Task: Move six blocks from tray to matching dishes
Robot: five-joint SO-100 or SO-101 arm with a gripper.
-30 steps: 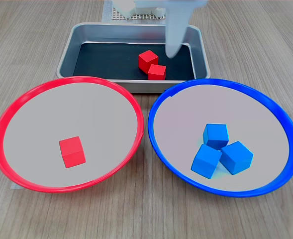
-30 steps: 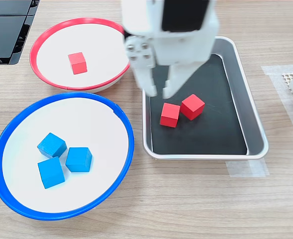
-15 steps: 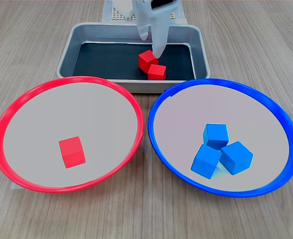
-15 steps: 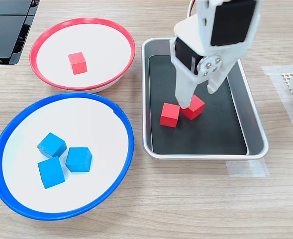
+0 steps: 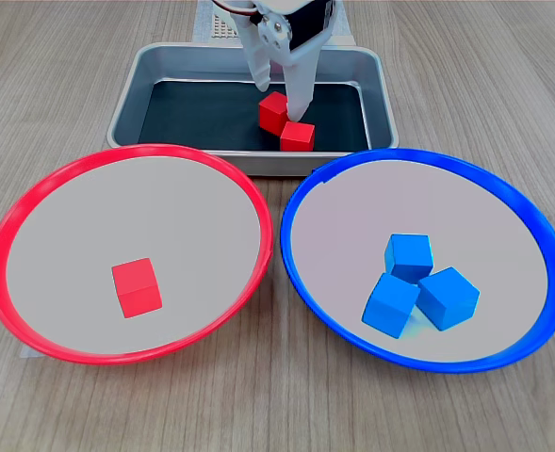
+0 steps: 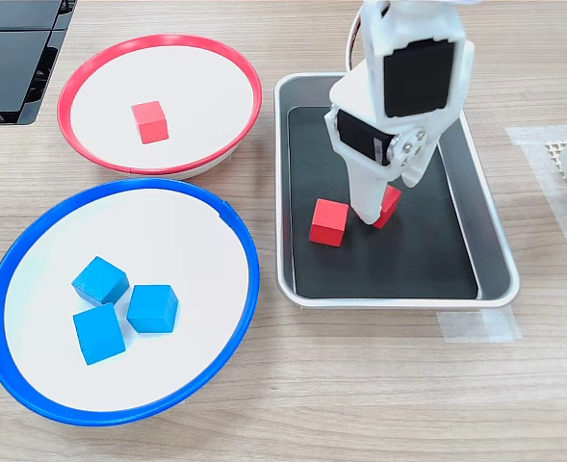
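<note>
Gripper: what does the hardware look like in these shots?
The gripper is white moulded plastic with two long tapered fingers. Above them the arm carries black rectangular servo blocks set into white housings, and a round silver servo horn with small screws shows at the jaw pivot. In the first exterior view a thin red-and-white cable loops near the top. No markings are legible.

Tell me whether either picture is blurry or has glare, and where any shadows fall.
Both exterior views look sharp. In the first exterior view the tray wall carries only a soft sheen, no harsh glare. In the second exterior view a faint shadow lies under the gripper on the tray's black floor, with soft shadows along the dish rims.
</note>
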